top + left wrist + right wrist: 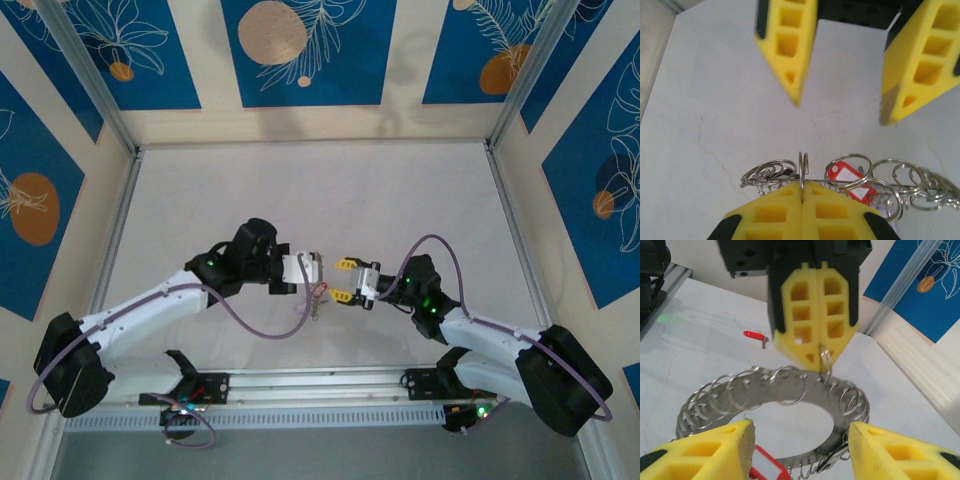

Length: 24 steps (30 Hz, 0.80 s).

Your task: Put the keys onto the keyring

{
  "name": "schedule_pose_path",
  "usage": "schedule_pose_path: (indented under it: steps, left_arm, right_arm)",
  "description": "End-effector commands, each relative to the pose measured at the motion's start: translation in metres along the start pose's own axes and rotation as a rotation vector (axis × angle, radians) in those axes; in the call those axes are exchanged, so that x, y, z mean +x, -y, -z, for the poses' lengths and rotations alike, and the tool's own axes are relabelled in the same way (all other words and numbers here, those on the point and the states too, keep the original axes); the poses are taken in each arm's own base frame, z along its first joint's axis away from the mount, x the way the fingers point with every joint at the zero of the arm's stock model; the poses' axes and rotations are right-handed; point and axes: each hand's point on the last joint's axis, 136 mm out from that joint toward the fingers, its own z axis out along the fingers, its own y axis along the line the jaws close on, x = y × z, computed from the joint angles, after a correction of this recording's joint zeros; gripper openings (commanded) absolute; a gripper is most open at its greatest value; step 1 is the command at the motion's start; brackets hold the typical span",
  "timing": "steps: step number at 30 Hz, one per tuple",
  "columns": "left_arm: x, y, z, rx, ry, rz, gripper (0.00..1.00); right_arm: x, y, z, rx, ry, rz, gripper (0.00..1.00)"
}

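The keyring (790, 390) is a flat grey metal band with an open centre and many small split rings (742, 390) hooked through its rim. It hangs in the air from one split ring (803, 165), and my left gripper (803, 186) is shut on that ring. In the right wrist view the left gripper (819, 357) comes down from above. My right gripper (800, 427) is open, both fingers just short of the keyring and not touching it. A red tag (850, 180) with a white label dangles from the ring. One red-headed key (754, 335) lies on the table beyond.
In the top view both grippers, left (312, 285) and right (338, 280), meet near the table's middle. The white table (320, 190) is bounded by aluminium rails (120, 220) and patterned blue walls (610, 180).
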Motion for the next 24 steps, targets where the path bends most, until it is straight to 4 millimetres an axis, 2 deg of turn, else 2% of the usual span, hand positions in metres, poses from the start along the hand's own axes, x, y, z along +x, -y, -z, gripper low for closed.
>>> schedule_pose_path:
  steps: [1,7,10,15,17,21,24]
  left_arm:
    - [-0.004,-0.03,0.031,-0.066,-0.018,0.008,0.0]
    - [0.02,-0.082,0.077,-0.169,-0.05,0.141,0.0]
    - [0.035,-0.106,0.094,-0.227,-0.08,0.205,0.0]
    - [0.062,-0.153,0.121,-0.389,-0.089,0.388,0.0]
    - [0.067,-0.164,0.127,-0.431,-0.097,0.416,0.0]
    - [0.083,-0.186,0.14,-0.511,-0.11,0.481,0.0]
    - [0.093,-0.2,0.148,-0.546,-0.106,0.544,0.0]
  right_arm:
    - [-0.019,0.003,-0.004,-0.027,0.061,0.011,0.53]
    - [-0.022,-0.007,-0.022,-0.124,0.091,-0.053,0.53]
    - [-0.021,-0.022,-0.043,-0.186,0.088,-0.077,0.53]
    - [-0.018,-0.054,-0.092,-0.294,0.1,-0.139,0.52]
    - [-0.015,-0.064,-0.113,-0.322,0.103,-0.167,0.53]
    - [-0.003,-0.073,-0.173,-0.32,0.097,-0.318,0.53]
    - [-0.003,-0.082,-0.208,-0.315,0.116,-0.355,0.61]
